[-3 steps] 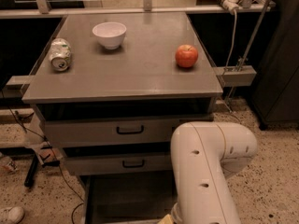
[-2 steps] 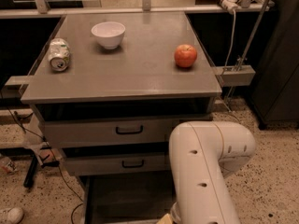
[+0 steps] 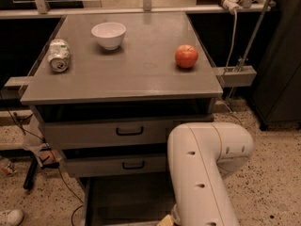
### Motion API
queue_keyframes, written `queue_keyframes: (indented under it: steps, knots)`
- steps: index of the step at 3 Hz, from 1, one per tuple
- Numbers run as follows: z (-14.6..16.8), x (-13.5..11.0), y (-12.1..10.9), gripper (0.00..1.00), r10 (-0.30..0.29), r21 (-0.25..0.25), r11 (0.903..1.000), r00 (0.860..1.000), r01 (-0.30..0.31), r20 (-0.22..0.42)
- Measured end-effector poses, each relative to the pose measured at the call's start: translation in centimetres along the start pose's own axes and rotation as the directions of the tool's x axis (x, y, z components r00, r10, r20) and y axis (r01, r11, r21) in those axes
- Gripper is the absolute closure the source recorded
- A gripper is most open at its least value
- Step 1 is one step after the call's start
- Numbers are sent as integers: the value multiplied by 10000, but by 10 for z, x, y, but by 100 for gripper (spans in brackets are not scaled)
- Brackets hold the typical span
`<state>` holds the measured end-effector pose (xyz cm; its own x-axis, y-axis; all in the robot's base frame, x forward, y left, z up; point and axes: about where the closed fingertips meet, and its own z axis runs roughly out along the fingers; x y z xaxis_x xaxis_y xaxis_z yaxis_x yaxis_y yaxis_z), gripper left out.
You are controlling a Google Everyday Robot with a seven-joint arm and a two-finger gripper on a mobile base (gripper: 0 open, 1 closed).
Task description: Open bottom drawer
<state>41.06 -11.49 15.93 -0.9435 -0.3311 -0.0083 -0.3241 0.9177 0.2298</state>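
Note:
The grey cabinet (image 3: 127, 79) has three drawers. The bottom drawer (image 3: 127, 199) stands pulled out, showing its plain dark grey inside; its front lies below the picture's lower edge. Above it sit two shut fronts, the upper drawer (image 3: 89, 134) and the middle drawer (image 3: 94, 166), each with a black bar handle. My white arm (image 3: 207, 173) reaches down at the right of the drawers and leaves the frame at the bottom. The gripper is mostly out of view, only a yellowish fingertip showing at that edge.
On the cabinet top lie a crushed can (image 3: 59, 55), a white bowl (image 3: 108, 34) and a red apple (image 3: 186, 56). Cables and a black stand leg (image 3: 33, 171) are on the floor at left, a shoe (image 3: 9, 216) at bottom left. A dark cabinet (image 3: 282, 79) stands at right.
My arm has edged slightly to the left. The drawers and the things on top have not moved.

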Motion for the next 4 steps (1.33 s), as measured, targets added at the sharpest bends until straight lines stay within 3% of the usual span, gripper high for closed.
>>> queue_keyframes:
  steps: [4]
  knots:
    - [1,5,-5,0,224,225,9995,9994,-218,-246]
